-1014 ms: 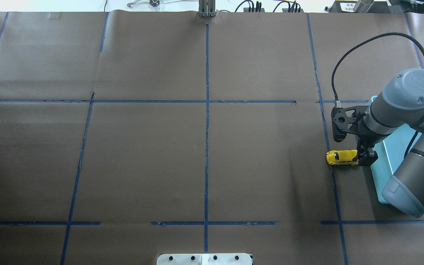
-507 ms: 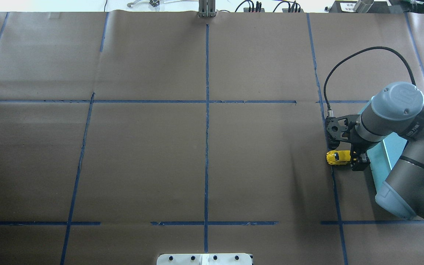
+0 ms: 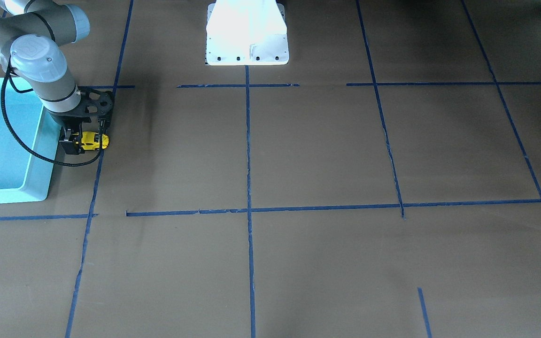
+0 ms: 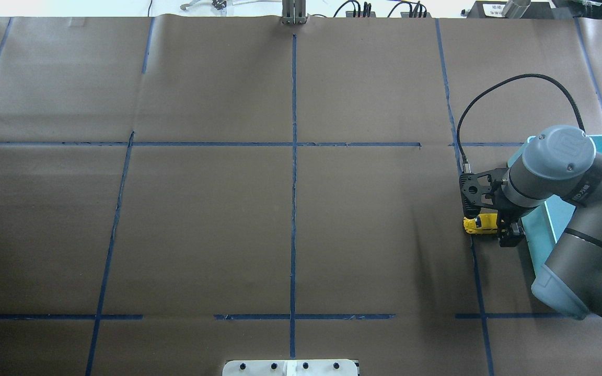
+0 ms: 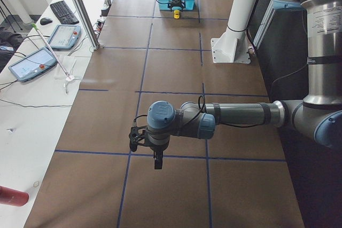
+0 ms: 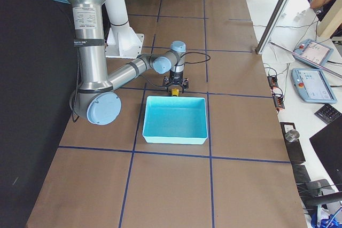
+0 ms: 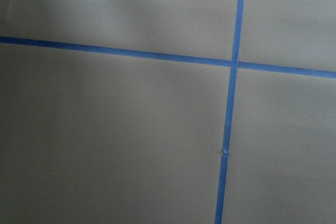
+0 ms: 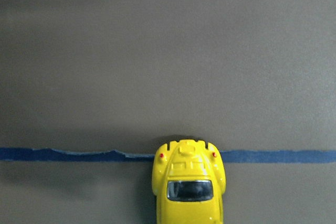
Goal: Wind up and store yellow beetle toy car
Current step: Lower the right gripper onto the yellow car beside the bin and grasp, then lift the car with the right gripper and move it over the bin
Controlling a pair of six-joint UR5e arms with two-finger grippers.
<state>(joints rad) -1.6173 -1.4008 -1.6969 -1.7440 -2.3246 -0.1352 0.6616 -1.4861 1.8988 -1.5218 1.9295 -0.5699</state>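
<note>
Between right jaws, yellow beetle car

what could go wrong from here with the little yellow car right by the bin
1. The right gripper sits only over the bin-side end of the yellow beetle toy car. Most of the body sticks out, so the car may pivot or slip when dragged or lifted.
2. The turquoise bin stands close behind the gripper, so a pull-back stroke toward it could knock its wall.
</note>
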